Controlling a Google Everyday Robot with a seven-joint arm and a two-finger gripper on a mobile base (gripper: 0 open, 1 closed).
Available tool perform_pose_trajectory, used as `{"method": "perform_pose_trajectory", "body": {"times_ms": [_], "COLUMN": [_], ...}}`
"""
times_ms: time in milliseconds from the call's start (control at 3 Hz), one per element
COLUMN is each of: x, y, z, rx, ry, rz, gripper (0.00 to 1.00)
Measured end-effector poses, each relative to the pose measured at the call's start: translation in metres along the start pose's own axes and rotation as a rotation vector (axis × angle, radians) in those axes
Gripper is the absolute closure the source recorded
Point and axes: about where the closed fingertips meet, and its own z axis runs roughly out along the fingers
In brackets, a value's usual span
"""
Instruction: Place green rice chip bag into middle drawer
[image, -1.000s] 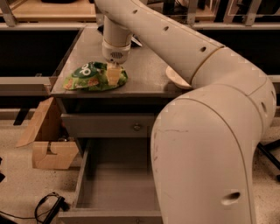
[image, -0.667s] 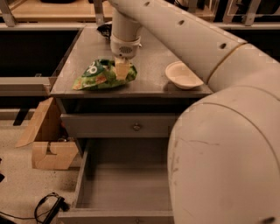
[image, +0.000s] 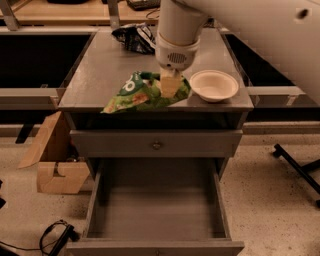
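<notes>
The green rice chip bag (image: 137, 94) hangs at the front edge of the grey cabinet top (image: 100, 75), its left corner sticking out past the edge. My gripper (image: 170, 86) comes down from above and is shut on the bag's right part, its tan fingers (image: 169, 87) pressed into the foil. The middle drawer (image: 155, 210) stands pulled open below, a deep grey box with a bare floor. The bag is above and behind the drawer's opening.
A white bowl (image: 214, 85) sits on the top right of the bag. A black-and-white foil bag (image: 134, 38) lies at the back. The shut top drawer with a round knob (image: 156, 145) is above the open one. A cardboard box (image: 52, 160) stands on the floor at left.
The gripper has carried the green bag from the top's left side forward and to the right, up to the front edge. The arm covers less of the view now.
</notes>
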Motion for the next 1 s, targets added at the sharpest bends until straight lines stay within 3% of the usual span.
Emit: {"method": "perform_pose_trajectory", "body": {"times_ms": [333,667,1000], "x": [0.03,0.039,0.059], "y": [0.065,0.122,0.168], "z": [0.003,0.023,0.073], "rx": [-0.072,-0.166,-0.27], "ry": [0.044,0.094,0.101], "rz": [-0.003,-0.069,-0.026], "gripper": [1.0,1.0,1.0]}}
